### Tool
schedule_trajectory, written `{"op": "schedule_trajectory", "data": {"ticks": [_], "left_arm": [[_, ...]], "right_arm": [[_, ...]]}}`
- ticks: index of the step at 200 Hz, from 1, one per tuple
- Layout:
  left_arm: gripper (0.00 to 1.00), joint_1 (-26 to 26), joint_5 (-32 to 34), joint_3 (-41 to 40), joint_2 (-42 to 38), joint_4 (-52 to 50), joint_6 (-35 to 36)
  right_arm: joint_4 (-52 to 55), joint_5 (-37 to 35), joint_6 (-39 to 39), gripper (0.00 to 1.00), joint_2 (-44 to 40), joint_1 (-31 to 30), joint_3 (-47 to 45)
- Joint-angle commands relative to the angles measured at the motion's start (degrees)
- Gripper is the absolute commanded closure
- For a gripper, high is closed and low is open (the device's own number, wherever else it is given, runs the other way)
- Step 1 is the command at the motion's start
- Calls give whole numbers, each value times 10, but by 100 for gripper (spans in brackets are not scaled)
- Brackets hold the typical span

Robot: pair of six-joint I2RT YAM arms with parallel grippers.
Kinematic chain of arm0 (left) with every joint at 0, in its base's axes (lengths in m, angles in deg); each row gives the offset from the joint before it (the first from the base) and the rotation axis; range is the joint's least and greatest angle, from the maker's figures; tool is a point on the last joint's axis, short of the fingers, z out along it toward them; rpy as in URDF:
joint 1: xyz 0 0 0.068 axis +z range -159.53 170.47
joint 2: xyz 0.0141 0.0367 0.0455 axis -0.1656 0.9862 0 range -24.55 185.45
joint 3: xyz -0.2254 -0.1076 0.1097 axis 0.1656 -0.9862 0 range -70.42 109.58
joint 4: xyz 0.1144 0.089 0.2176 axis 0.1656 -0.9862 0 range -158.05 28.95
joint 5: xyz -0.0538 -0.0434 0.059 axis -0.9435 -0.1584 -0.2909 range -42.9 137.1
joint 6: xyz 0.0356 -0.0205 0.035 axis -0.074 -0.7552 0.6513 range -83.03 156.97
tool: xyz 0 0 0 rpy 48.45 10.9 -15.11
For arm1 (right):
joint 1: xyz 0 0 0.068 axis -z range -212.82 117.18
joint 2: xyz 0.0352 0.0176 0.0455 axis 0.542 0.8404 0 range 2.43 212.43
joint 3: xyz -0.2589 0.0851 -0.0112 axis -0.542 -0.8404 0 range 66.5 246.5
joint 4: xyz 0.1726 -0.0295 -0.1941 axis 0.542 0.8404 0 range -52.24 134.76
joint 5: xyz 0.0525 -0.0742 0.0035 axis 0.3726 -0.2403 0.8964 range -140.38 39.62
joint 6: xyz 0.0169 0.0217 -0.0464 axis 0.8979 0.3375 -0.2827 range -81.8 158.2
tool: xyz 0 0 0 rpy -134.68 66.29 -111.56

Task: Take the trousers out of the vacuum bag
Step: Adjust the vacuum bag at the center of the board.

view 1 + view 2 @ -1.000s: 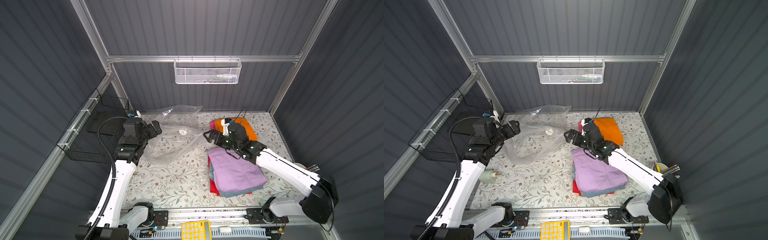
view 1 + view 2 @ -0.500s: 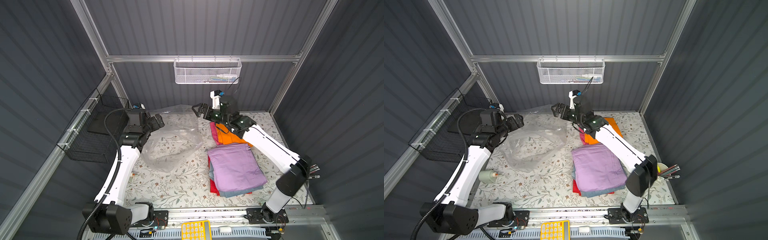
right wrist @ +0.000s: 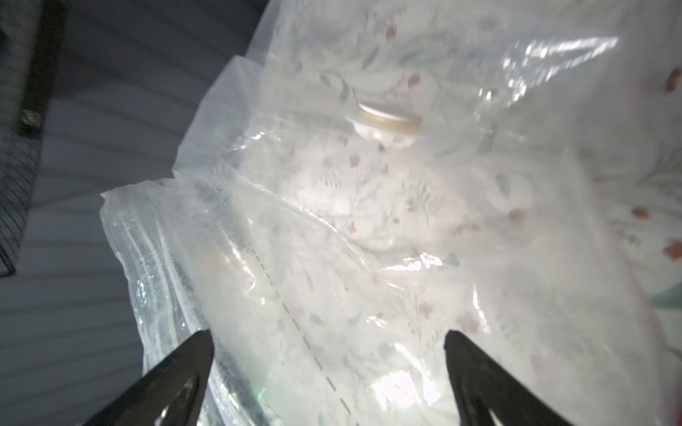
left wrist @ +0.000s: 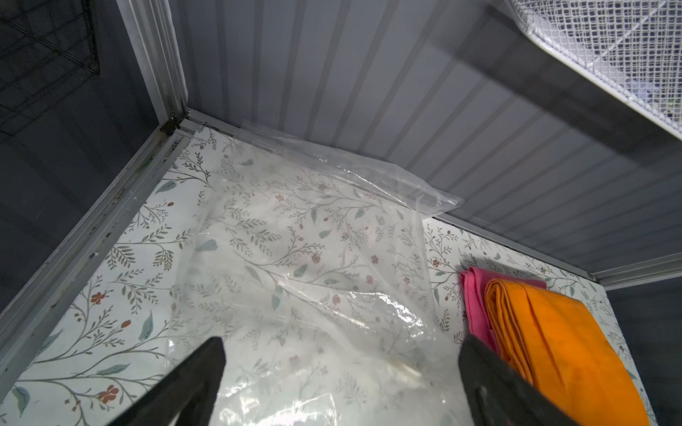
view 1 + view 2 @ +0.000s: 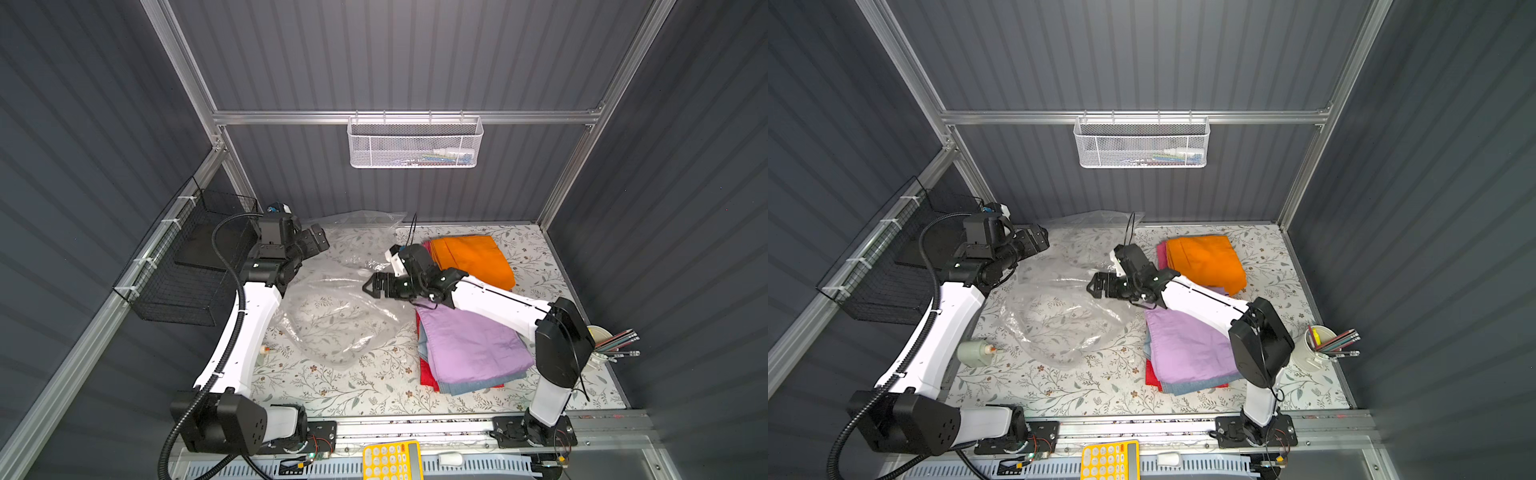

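The clear, crinkly vacuum bag (image 5: 332, 316) lies slack on the floral mat, and no coloured cloth shows inside it. Its white valve cap (image 3: 387, 121) appears in the right wrist view. The trousers lie outside it in two piles: orange (image 5: 469, 257) on hot pink (image 4: 476, 295) at the back, lilac (image 5: 469, 345) on denim and red nearer the front. My left gripper (image 5: 318, 241) hovers open over the bag's back left part. My right gripper (image 5: 370, 286) is open just above the bag's right side, with only plastic between its fingers (image 3: 177, 376).
A black wire basket (image 5: 187, 266) hangs on the left wall and a white mesh basket (image 5: 415, 143) on the back wall. A cup of pencils (image 5: 602, 340) stands at the right edge, a small bottle (image 5: 973, 353) by the left arm, and a yellow calculator (image 5: 390, 459) in front.
My right arm was raised near the back wall half a second ago and has come down to the bag's right side. The bag has shifted and crumpled. My left gripper stays open near the bag's back.
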Motion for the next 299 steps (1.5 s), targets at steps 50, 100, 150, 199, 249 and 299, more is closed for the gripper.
{"op": "schedule_trajectory", "data": {"ticks": [50, 100, 150, 199, 249, 299], "left_arm": [[0, 3, -98, -51, 16, -24, -33], [0, 2, -201, -151, 2, -24, -57], [0, -18, -221, -239, -44, -71, -63], [0, -29, -212, -359, -49, -11, -90], [0, -29, -193, -383, 27, 85, -111], [0, -29, -171, -334, 92, 137, -115]], "right_arm": [[-28, -72, 15, 2, -18, 23, -51], [13, -95, -27, 2, -71, 38, 15], [0, -104, 20, 4, -102, -18, -9], [-33, -113, 87, 7, -70, -67, -74], [-49, -132, 119, 8, 39, -70, -37], [-65, -174, 152, 8, 148, -45, 35]]}}
